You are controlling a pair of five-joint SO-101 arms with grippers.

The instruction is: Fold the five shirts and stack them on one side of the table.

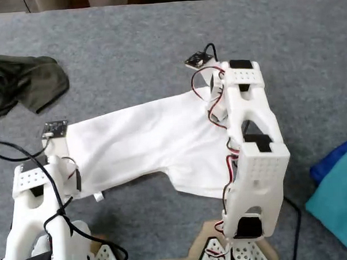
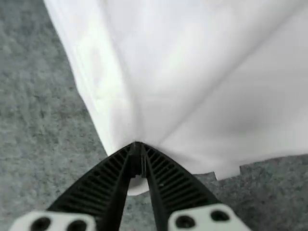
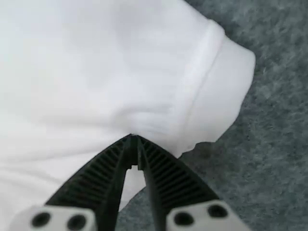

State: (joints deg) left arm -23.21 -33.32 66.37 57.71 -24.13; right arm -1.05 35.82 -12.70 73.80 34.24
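Observation:
A white shirt lies stretched across the middle of the grey table, held at two ends. My left gripper is shut on the shirt's edge, at its left end in the high view. My right gripper is shut on the white cloth beside the collar band, at the shirt's far right corner in the high view. The cloth is pulled into folds that run toward each pinch point.
A dark green shirt lies crumpled at the far left edge. A teal garment and a blue one sit at the right edge. The right arm's white body stands over the shirt's right side.

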